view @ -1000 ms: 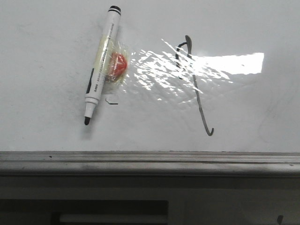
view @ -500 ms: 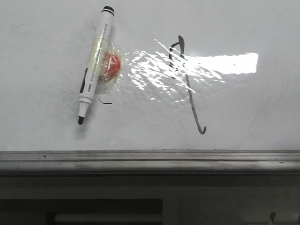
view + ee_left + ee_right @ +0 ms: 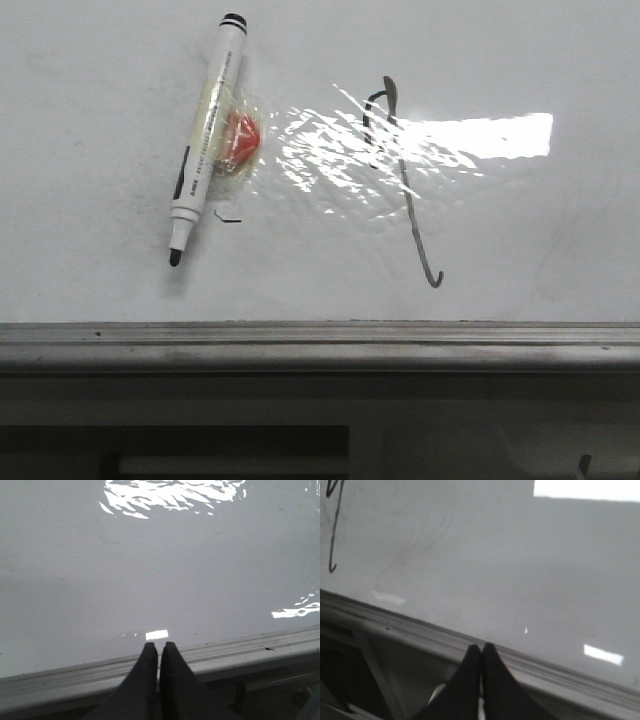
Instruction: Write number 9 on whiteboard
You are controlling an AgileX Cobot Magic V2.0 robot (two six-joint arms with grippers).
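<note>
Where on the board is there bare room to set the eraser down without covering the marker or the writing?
The glossy white whiteboard is bare left of the white marker pen with black cap, and right of the dark-stroke number 9, below the glare. The strip between pen and 9 is crowded: red taped-on lump, tiny dark dash.

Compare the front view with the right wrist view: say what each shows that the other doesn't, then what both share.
Only the front view shows the marker lying on the board, the red lump taped to it, and the 9's loop.
Only the right wrist view shows the right gripper, shut and empty.
Both show the whiteboard, its grey rail and the number 9's hooked stem.
</note>
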